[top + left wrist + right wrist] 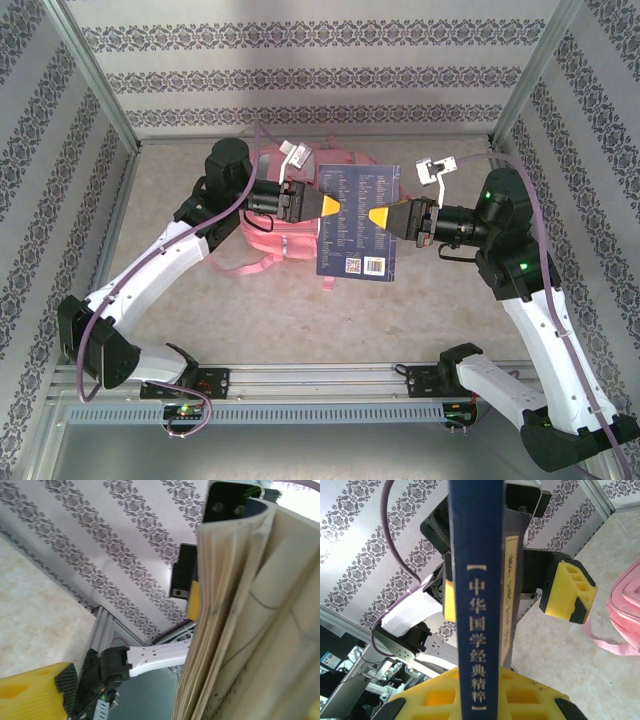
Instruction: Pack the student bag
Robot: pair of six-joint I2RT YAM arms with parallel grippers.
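The right gripper (380, 218) is clamped on the spine edge of a blue book (357, 240), holding it level in the air. The left gripper (328, 207) straddles the page edge, its jaws apart, one yellow finger (568, 591) clear of the cover. The student bag (268, 238) lies beneath on the table (300, 315), toward the back wall

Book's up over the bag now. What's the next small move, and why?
Probably close the left gripper on the book's page edge. Its fingers straddle the book with a visible gap, pages fanning loose, while the right gripper alone clamps the spine, above the student bag. A two-sided hold looks safer before lowering.
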